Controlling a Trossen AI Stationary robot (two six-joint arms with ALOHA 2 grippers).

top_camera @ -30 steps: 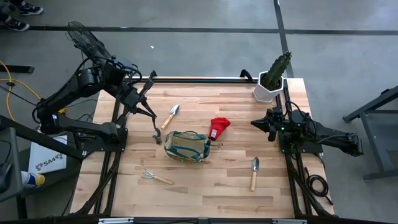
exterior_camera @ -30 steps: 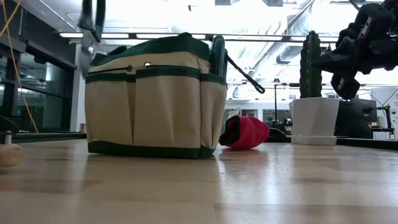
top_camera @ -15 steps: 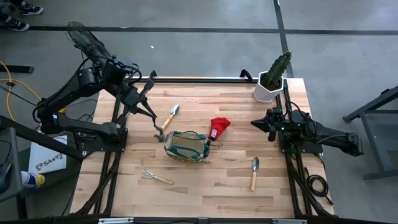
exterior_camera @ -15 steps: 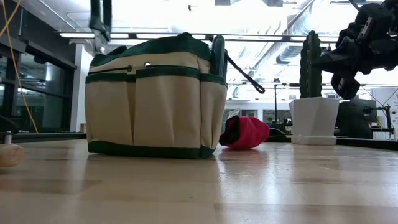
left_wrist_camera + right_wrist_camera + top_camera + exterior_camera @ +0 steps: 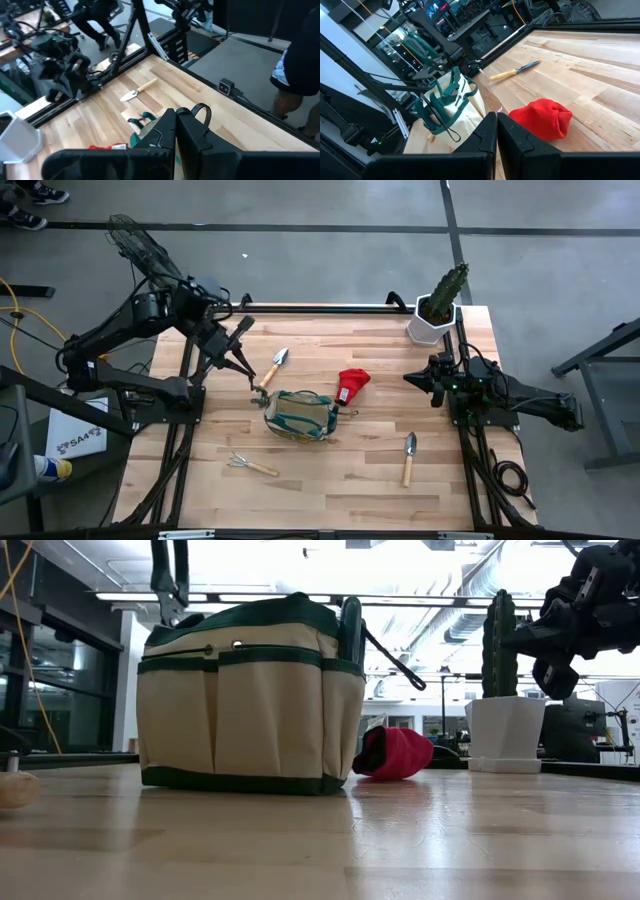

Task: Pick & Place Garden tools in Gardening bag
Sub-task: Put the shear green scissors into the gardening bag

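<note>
My left gripper (image 5: pixel 238 355) is shut on dark-handled pruning shears (image 5: pixel 249 374) just left of the tan and green gardening bag (image 5: pixel 300 416). In the low view the shears (image 5: pixel 169 585) hang above the bag's left top edge (image 5: pixel 175 635). A dark handle (image 5: pixel 350 622) sticks up from the bag's right side. A trowel (image 5: pixel 273 367), a red glove piece (image 5: pixel 352 384), a second trowel (image 5: pixel 409 456) and a hand rake (image 5: pixel 250 465) lie flat on the table around the bag. My right gripper (image 5: pixel 412 378) is shut and empty at the right edge. My left gripper holds the pruning shears by their handle end (image 5: pixel 201 113), coming from above and slanting from the table's left. Its own fingers (image 5: pixel 167 131) hide the place of contact. The shears hang below the fingers, blades (image 5: pixel 172 612) down, clear of the table and bag.
A green cactus in a white pot (image 5: pixel 436 312) stands at the far right corner, just behind my right arm. Bare wood lies along the near edge (image 5: pixel 330 500). A person (image 5: pixel 300 60) stands beyond the table in the left wrist view.
My left gripper has moved the shears only a little, closer to the bag. The shears' tip hung beside the bag's left wall before and now sits over the bag's left top edge. The gripper stays shut on them.
</note>
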